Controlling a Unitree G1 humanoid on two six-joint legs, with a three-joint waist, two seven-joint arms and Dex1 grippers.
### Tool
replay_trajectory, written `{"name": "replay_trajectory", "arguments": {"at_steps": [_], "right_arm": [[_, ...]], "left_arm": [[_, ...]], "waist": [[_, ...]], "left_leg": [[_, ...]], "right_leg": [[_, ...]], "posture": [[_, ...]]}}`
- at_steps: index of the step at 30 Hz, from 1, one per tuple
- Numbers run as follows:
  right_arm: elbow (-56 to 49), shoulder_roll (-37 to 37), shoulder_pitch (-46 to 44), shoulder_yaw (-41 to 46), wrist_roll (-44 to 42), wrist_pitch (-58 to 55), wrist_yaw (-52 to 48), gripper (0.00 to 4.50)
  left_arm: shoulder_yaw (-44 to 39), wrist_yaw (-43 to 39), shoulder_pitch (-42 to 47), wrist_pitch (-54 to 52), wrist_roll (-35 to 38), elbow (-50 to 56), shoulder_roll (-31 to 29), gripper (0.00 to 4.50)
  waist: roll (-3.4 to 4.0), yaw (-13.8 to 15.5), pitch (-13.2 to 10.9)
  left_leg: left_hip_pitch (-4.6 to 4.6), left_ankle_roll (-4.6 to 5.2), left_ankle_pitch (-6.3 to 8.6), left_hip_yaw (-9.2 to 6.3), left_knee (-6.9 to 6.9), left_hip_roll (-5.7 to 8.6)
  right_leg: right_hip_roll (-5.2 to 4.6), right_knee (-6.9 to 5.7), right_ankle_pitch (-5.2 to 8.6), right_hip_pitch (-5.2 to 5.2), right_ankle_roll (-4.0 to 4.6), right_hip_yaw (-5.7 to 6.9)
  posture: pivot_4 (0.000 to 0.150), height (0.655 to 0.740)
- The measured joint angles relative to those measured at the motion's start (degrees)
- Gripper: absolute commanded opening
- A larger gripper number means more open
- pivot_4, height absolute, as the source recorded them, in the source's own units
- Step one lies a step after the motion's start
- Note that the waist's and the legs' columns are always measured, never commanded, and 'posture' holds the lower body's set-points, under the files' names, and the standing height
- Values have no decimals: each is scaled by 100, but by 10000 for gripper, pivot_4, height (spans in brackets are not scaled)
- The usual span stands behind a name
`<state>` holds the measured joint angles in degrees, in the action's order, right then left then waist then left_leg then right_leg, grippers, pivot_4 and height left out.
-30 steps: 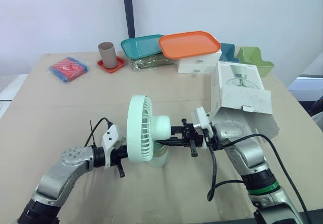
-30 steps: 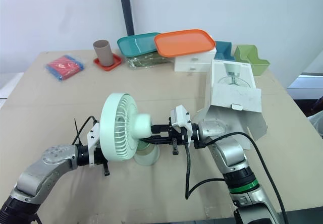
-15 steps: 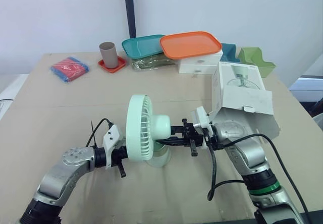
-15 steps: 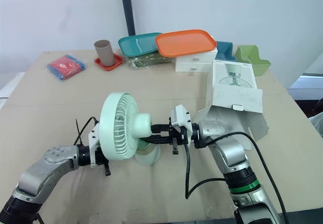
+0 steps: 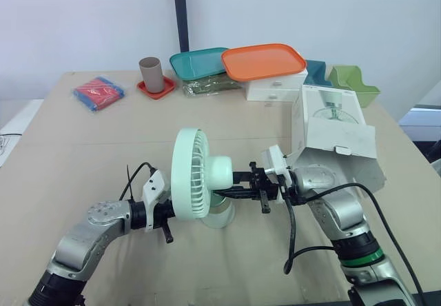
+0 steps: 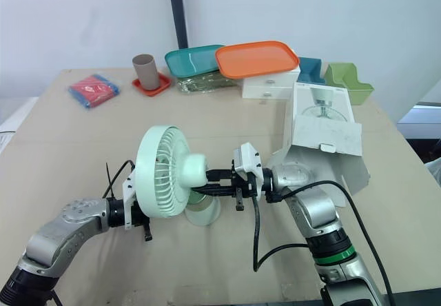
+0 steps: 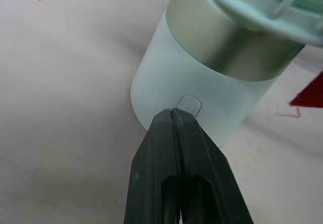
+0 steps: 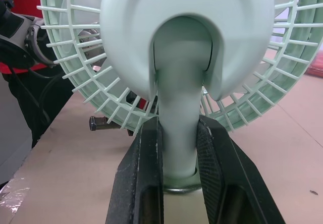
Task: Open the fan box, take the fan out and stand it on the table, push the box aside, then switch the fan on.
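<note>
A pale green fan (image 5: 200,182) stands upright on the tabletop (image 5: 83,154), near the middle of the near edge, its round grille facing the left edge. Both robot hands meet it from opposite sides.

The left hand (image 7: 173,114) reaches in low from the left. Its two black fingers are pressed together with nothing between them, and their joined tip touches a small oval button (image 7: 190,103) on the front of the fan's round base (image 7: 166,77), just under a silver band.

The right hand (image 8: 179,123) comes in from the right, behind the grille. Its fingers stand narrowly apart and clamp the fan's stem (image 8: 176,82), one finger touching each side just above the base.

Beyond the right arm, by the right edge, lies the white fan box (image 5: 334,123), printed with a picture of a fan. Its flap hangs open towards the near edge. The box is well apart from the fan.

Along the far edge, from left to right: a red and blue packet (image 5: 99,92); a brown cup (image 5: 151,74) on a red coaster (image 5: 156,89); a teal tray (image 5: 200,63); an orange tray (image 5: 263,60) resting on a white drawer unit (image 5: 275,85); a teal bin (image 5: 318,72); and a green bin (image 5: 353,84) at the far right corner.
</note>
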<state>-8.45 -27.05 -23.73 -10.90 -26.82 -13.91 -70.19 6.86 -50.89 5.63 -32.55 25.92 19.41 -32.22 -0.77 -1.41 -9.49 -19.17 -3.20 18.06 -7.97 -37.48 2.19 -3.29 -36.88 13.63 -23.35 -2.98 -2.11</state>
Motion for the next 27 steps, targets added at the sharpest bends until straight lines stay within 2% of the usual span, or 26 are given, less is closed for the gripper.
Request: {"name": "replay_trajectory", "arguments": {"at_steps": [27], "right_arm": [[-53, -30, 55, 47, -8, -36, 38, 3540]], "left_arm": [[-42, -95, 65, -169, 134, 151, 32, 720]], "waist": [[0, 7, 1]], "left_leg": [[-1, -2, -1, -3, -2, 3]], "right_leg": [[-1, 0, 0, 3, 0, 0]], "posture": [[1500, 7400]]}}
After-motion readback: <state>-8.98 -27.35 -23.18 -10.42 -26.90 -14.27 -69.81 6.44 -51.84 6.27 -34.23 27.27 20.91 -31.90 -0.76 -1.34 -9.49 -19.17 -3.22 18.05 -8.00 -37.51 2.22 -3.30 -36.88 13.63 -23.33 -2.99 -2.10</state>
